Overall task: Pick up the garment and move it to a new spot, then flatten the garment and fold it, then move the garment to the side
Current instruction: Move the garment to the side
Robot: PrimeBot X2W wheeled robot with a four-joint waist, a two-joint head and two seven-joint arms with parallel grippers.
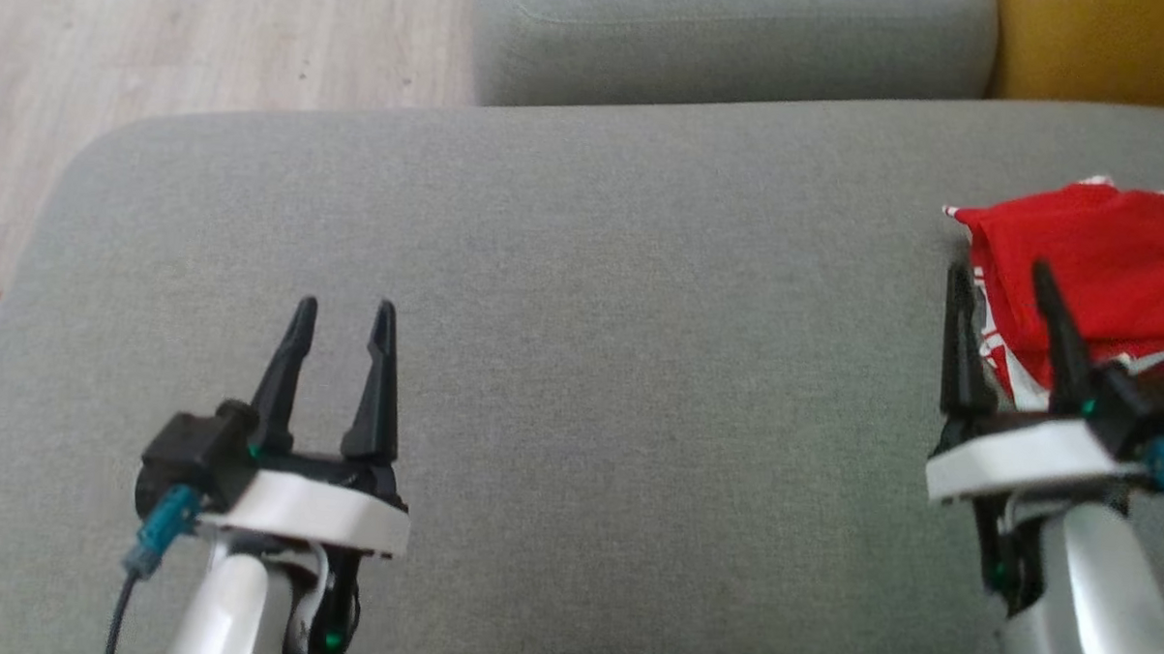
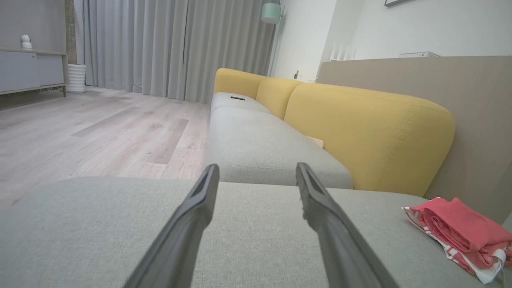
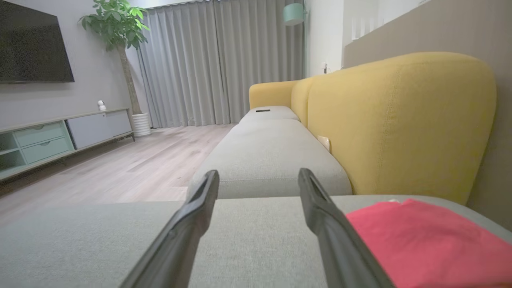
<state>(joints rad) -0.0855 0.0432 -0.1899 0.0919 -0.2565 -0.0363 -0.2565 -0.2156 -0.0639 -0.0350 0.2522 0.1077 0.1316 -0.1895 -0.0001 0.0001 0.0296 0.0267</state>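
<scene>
Evidently the red garment (image 1: 1107,258) has been left where the task wants it. It lies as a compact folded bundle, with white striped trim showing along its lower edges, just ahead of the right pincer (image 1: 998,274) and towards that pincer's outer side. It rests on the grey seat cushion (image 1: 592,318), close to the yellow backrest (image 3: 400,120).

The right pincer is released, its two dark fingers spread apart. In its own wrist view only bare cushion shows between them, and the red cloth runs along the outside of the outer finger. Whether that finger brushes the fabric I cannot tell.

The left pincer (image 1: 345,309) is also released and empty, hovering low over the cushion. The garment is well apart from it, far off to its inner side beyond a broad stretch of bare fabric.

In my judgement the layout points to a late stage of the job: the bundle is tidy and layered rather than crumpled, and it sits off to one side, not in the open working area between the two pincers. Both sets of spread fingers point forward with nothing in them, which reads as a let-go posture rather than an approach. If anything remains, it may be only a nudge further aside. That would need care, since a loose fold like this could slide open under a sideways push.
</scene>
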